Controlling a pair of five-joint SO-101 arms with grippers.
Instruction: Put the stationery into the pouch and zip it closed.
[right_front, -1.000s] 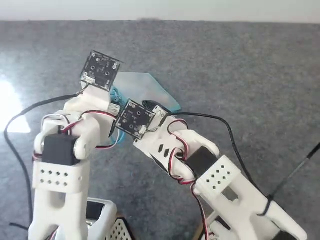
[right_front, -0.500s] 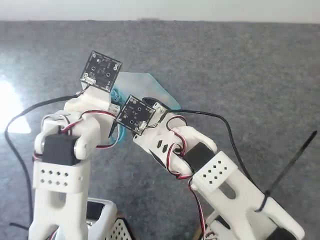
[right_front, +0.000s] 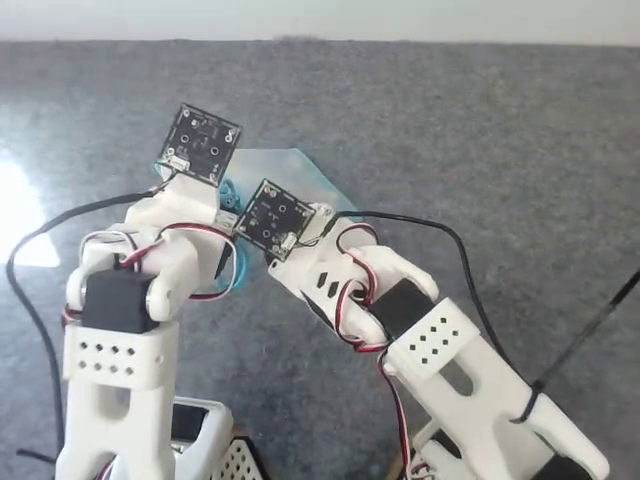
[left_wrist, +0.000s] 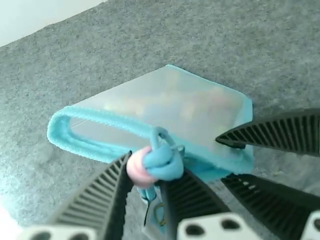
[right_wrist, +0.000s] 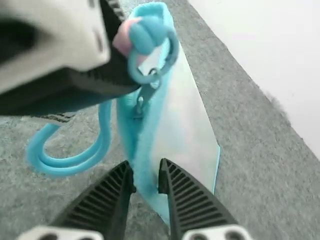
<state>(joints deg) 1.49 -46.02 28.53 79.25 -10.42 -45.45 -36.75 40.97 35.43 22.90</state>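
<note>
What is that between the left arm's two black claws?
The translucent blue pouch has a pink-and-blue pull knob, and it is pinched in the left pincer; the left wrist view shows it.

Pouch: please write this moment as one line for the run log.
pouch: held above grey table | left claw: shut on zipper pull | right claw: shut on pouch edge

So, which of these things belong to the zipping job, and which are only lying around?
For the job: pouch; zip pull held by the left gripper; blue cord loop; right gripper pinching the pouch edge.
Only around: grey table; black cable.
</note>
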